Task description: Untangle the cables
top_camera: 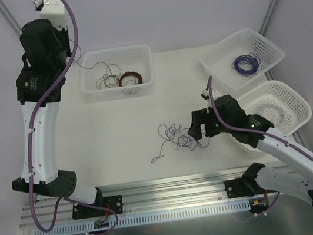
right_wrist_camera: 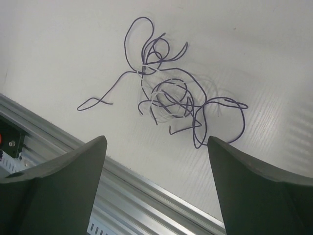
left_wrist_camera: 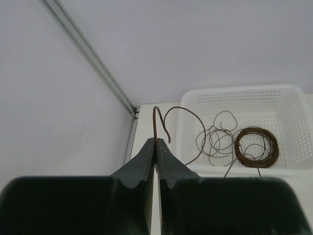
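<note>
The cables [top_camera: 175, 138] lie as a loose clump of thin purple and pale wires on the white table, near its front edge. In the right wrist view the cables [right_wrist_camera: 168, 95] sit just beyond my right gripper [right_wrist_camera: 156, 147], which is open and empty. From above, the right gripper [top_camera: 198, 139] hovers at the clump's right side. My left gripper [left_wrist_camera: 156, 141] is raised high at the far left and shut on the end of a brown wire [left_wrist_camera: 157, 120], which trails down into the left basket [left_wrist_camera: 244, 93].
The left basket [top_camera: 93, 89] holds loose brown wire and a brown coil [top_camera: 129, 78]. Two more white baskets stand at the right: the far one [top_camera: 216, 60] holds a purple coil [top_camera: 244, 65], the near one [top_camera: 300, 103] a whitish coil. An aluminium rail [top_camera: 173, 183] runs along the front edge.
</note>
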You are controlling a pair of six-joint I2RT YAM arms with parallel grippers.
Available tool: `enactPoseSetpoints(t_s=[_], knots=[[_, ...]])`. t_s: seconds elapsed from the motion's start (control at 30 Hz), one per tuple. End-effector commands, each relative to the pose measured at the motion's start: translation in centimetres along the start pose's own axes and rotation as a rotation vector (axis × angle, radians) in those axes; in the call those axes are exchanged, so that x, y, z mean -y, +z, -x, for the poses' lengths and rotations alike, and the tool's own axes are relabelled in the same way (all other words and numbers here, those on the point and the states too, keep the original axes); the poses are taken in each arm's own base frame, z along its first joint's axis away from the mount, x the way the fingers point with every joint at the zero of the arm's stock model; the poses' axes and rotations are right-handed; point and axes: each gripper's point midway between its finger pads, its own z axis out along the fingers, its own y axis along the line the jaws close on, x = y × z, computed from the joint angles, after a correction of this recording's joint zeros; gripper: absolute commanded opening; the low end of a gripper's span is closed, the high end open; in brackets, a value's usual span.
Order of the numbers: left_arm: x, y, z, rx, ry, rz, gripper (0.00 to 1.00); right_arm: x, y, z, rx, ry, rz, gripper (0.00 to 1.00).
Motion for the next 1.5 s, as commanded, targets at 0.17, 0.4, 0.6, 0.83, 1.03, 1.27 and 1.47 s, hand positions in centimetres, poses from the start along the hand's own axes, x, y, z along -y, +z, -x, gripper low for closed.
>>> enactPoseSetpoints(t_s=[0.17,0.4,0.6,0.83,1.03,1.27,1.47], knots=[[5.1,5.7,3.3,0.123,-0.066,-0.139,0.03,-1.8,-2.6,1.1,0.039,-0.074,0.091,0.9],[9.6,12.7,-0.1,0.073,-0.086,-0.193,0.03,-1.8,-2.3,0.8,0.029,-0.081,0.095,0.91],[13.5,19.8,-8.4,-0.078,-0.126,-0.222,0.04,-1.6,-1.2,0.4,-0.005,-0.087,0.089,0.91],[16.0,23.1,-19.4,-0.291,-0.122,-0.244,0.7,-1.3,0.1,0.0,-0.04,-0.099,0.068,0.92],[15.1,16.6,-18.1,-0.306,-0.204,-0.318,0.99,-1.2,0.8,0.9,-0.031,-0.103,0.047,0.91],[18.4,5.5,-20.0,-0.389,-0.349,-0.546,0.99,-0.8,1.4,0.7,-0.049,-0.1,0.026,0.9],[22.7,-4.4,-23.7,-0.465,-0.353,-0.697,0.99,-0.8,2.0,0.5,-0.067,-0.085,0.018,0.85]])
